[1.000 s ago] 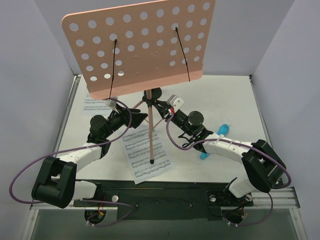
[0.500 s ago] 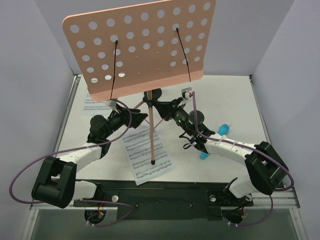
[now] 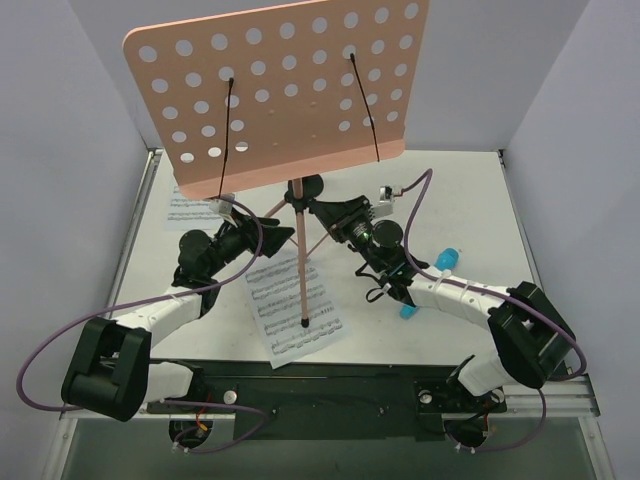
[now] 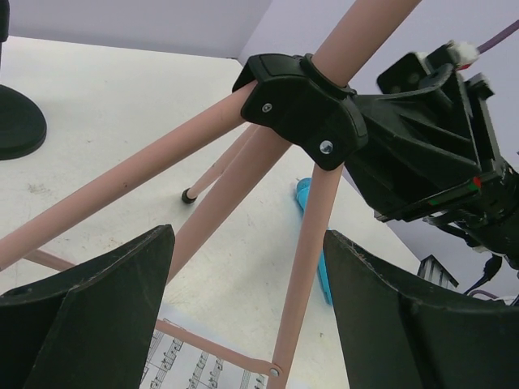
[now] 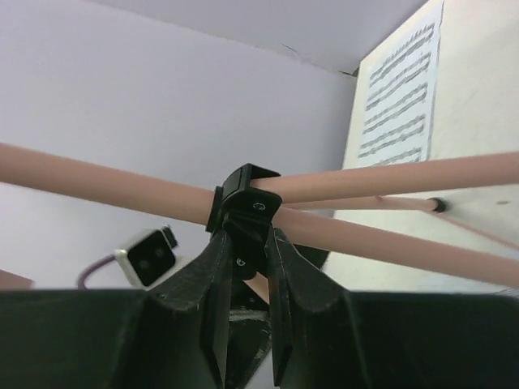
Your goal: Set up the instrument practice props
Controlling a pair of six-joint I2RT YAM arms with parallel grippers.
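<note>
The pink perforated music-stand desk stands tilted at the back, its two black wire page-holders lying on it. Below it is the pink tripod, with its black joint above the table. My right gripper is shut on that black joint. My left gripper is open just left of the tripod; a pink leg shows between its fingers, untouched. One sheet-music page lies under the front leg. Another page is half hidden under the desk.
A blue object lies on the table under my right forearm. A black round foot sits at the left of the left wrist view. Grey walls close in both sides and the back.
My right wrist has rolled while staying at the joint; its camera and purple cable swung from the left side over to the right. The left arm has not moved.
</note>
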